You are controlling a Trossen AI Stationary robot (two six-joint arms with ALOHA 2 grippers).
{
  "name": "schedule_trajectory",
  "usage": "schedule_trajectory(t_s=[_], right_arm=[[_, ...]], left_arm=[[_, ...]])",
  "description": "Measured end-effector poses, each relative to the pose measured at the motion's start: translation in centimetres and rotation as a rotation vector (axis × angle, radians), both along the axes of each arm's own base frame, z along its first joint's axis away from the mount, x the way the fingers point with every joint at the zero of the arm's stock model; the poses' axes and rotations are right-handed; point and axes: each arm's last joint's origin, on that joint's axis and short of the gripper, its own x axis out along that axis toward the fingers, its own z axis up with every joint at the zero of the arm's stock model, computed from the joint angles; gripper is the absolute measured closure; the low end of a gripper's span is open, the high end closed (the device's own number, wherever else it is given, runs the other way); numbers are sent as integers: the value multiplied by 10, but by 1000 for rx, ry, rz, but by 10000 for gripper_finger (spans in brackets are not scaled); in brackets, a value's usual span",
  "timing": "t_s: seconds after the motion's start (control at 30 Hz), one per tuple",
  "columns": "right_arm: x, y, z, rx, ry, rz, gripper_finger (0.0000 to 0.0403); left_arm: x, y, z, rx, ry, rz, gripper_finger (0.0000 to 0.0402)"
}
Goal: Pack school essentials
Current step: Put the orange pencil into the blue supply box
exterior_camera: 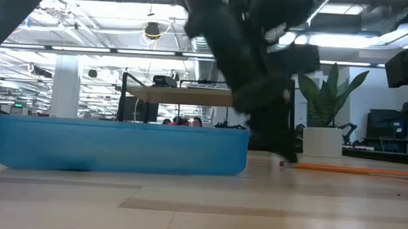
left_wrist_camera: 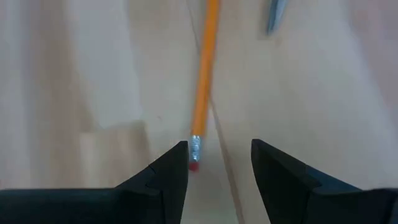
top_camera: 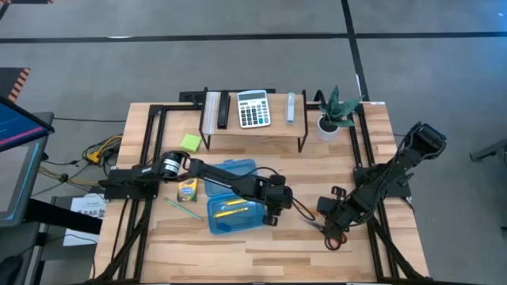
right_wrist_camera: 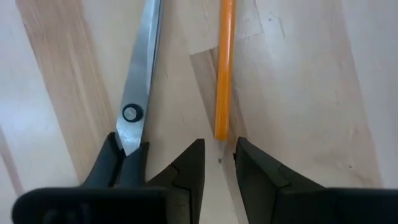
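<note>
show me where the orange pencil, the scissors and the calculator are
orange pencil (left_wrist_camera: 204, 74): left wrist view, middle of its shaft.
scissors (right_wrist_camera: 144, 68): right wrist view, on the steel blade.
calculator (top_camera: 253, 109): high view, on its keypad.

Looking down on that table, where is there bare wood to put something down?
The front strip of the table, below the blue case, is bare, and so is the patch between the shelf and the right gripper. It gets crowded mid-left, where the crayon box, sticky-note pad and left gripper cluster.
</note>
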Motion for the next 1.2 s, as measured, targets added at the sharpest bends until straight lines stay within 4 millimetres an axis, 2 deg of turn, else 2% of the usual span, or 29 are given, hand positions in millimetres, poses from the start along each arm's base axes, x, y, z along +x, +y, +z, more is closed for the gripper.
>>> schedule_trajectory(t_s=[0.03, 0.2, 0.4, 0.53, 0.77, 1.0, 1.2], right_arm=[[0, 0, 0, 2, -3, -1, 294], [1, 1, 0, 7, -9, -8, 294], [2, 1, 0, 10, -13, -9, 294], [2, 1, 0, 11, -14, -9, 294], [1, 0, -1, 0, -3, -5, 294], [0, 0, 0, -8, 6, -4, 294], [0, 0, 12, -57, 52, -3, 294]], left_arm=[[2, 1, -7, -12, 11, -5, 239], [7, 5, -18, -14, 35, 12, 239], [6, 8, -20, -19, 50, 19, 259], [5, 7, -22, -34, 61, 9, 296], [4, 7, -22, -49, 73, 1, 392], [4, 7, -22, -39, 72, 7, 400], [6, 7, -15, -37, 73, 9, 401]])
